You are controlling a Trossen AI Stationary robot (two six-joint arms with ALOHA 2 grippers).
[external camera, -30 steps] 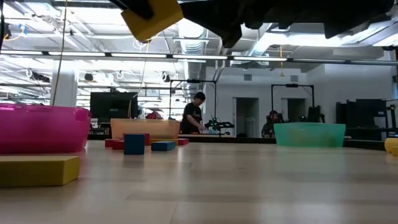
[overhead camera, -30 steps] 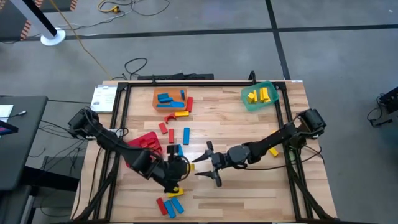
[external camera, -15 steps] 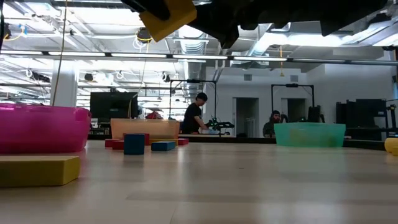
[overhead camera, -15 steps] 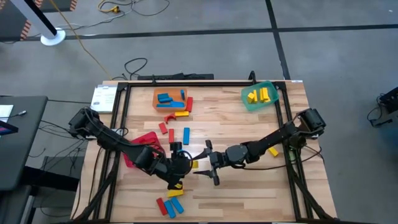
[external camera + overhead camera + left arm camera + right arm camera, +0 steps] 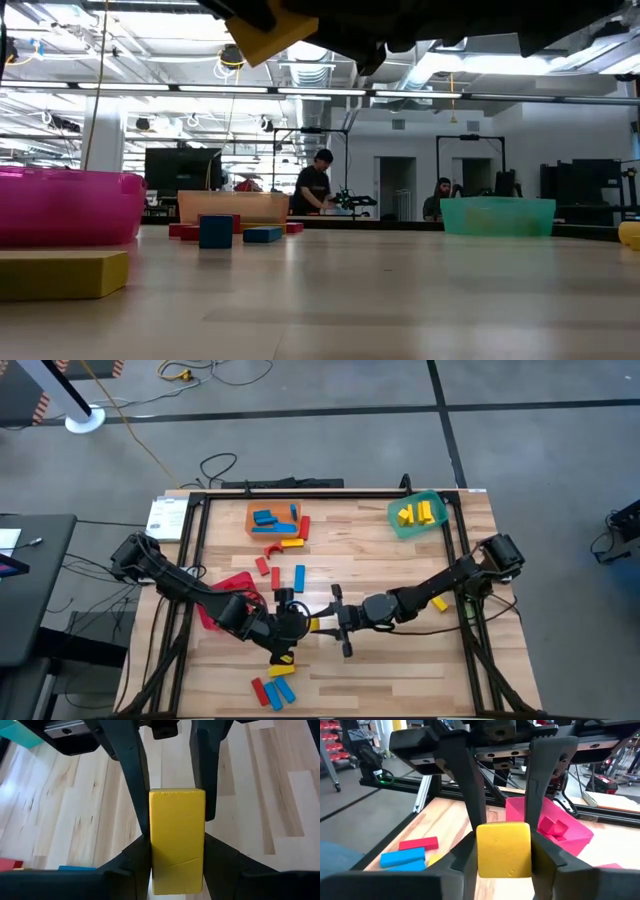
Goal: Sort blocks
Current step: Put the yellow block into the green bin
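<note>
A yellow block hangs in the air over the middle of the table, well above the tabletop in the low view. My left gripper is shut on one end of it and my right gripper on the other, the two meeting nose to nose. Other red, blue and yellow blocks lie flat on the wood, some behind the grippers and some near the front edge. My left gripper pinches the yellow block's two long sides between its two fingers. It comes from the table's left, slanting down, and the block lies along the fingers and sticks out ahead, clear of the table. My right gripper pinches the block's other end between its two fingers, which stand on either side of it. It comes about level from the table's right. The block is clear of the table between the two grippers.
A pink bin stands just left of the grippers. An orange bin with blue blocks sits at the back, and a green bin with yellow blocks at the back right. One yellow block lies under the right arm.
My right gripper, which stood wide open around the free end of the yellow block, has shut on it. My left gripper has kept its hold, and the block stays lifted clear of the table.
</note>
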